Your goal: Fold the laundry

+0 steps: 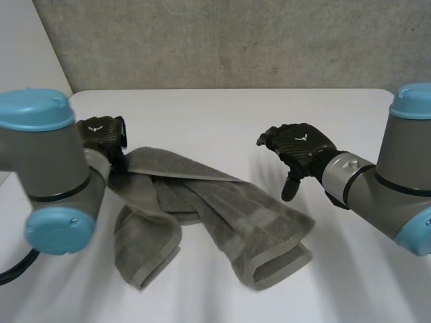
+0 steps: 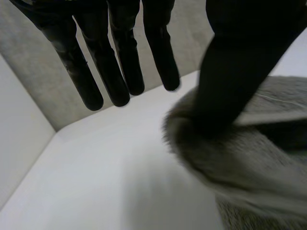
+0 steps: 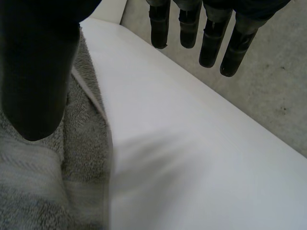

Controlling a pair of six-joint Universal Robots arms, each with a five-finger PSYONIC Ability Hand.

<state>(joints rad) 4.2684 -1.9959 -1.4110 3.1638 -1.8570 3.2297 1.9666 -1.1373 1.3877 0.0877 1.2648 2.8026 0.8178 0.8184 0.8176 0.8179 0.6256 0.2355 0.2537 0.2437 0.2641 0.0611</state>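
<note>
Splayed right robot hand (image 1: 303,145) hovers; left robot hand (image 1: 102,136) touches towel (image 1: 222,210).

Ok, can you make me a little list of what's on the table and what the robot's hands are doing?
table: white table
laundry: one grey towel, crumpled, not folded yet
left hand: at the towel's far corner, fingers straight, thumb touching the cloth
right hand: beside the towel, open, holding nothing
</note>
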